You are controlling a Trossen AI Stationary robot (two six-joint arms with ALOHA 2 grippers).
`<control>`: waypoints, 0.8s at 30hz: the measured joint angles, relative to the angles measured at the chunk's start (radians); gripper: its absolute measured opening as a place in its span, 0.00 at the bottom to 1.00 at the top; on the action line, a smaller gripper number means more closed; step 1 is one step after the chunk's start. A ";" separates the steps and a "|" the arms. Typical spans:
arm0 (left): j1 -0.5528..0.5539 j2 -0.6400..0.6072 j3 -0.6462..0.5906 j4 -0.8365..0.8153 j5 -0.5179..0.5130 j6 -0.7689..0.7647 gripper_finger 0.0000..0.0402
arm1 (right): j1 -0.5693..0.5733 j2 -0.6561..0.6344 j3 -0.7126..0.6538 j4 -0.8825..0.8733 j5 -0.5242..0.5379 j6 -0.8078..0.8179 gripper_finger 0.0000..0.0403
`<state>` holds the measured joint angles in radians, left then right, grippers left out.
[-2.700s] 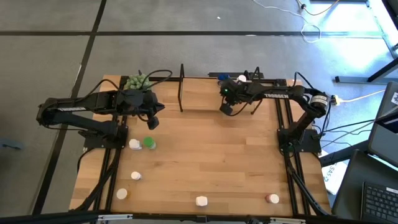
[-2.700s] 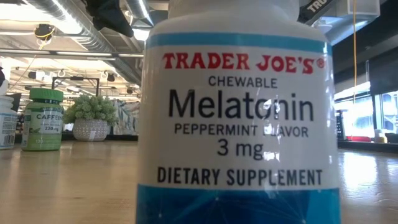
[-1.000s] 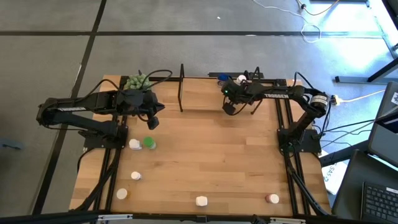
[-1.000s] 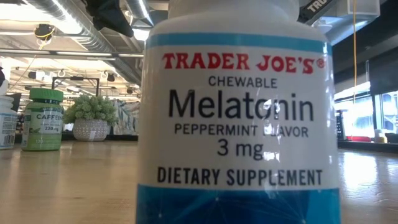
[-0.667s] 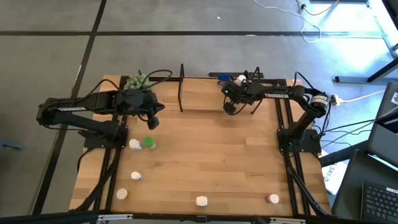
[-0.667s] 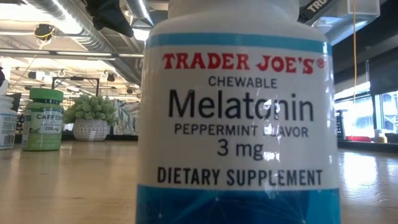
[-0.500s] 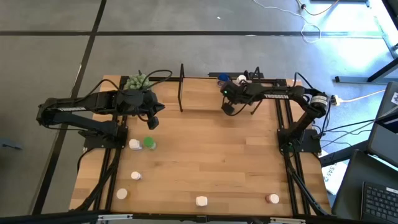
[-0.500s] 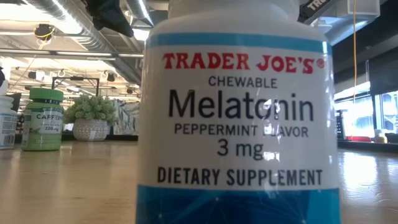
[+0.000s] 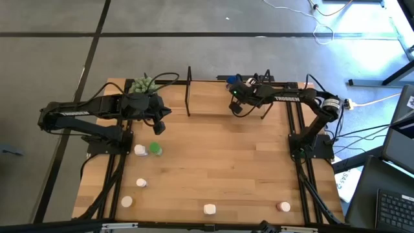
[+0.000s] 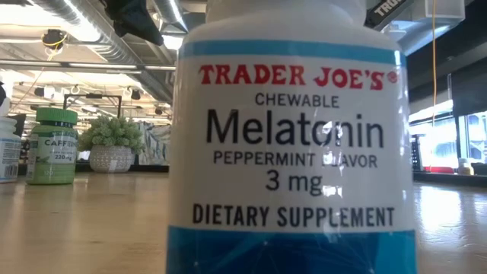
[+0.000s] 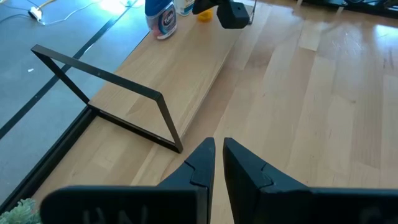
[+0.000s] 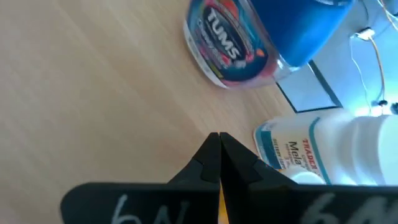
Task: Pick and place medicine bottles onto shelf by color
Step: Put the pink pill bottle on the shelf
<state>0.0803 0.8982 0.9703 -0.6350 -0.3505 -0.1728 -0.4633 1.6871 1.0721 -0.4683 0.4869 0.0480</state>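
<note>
Over the shelf (image 9: 223, 90), the right tool (image 9: 234, 110) hangs empty, fingers together, beside the blue-capped bottle (image 12: 249, 37); the left tool (image 11: 216, 163), nearly closed, waits.

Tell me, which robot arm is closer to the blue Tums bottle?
Right. The right end effector hovers right beside the Tums bottle on the shelf; the left end effector waits across the table, past the shelf's other end.

Two dark arms, black cables, white lettering — tapered black fingers (image 11: 202, 163)

Six loose bottles (image 9: 140, 150), one shelf (image 9: 213, 98).
</note>
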 joint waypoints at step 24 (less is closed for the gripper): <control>0.000 -0.012 0.000 0.000 0.000 -0.003 0.07 | 0.188 -0.192 0.202 -0.262 -0.166 0.077 0.00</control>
<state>0.0803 0.8864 0.9703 -0.6351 -0.3504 -0.1761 -0.2754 1.4949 1.2742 -0.7302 0.3213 0.1249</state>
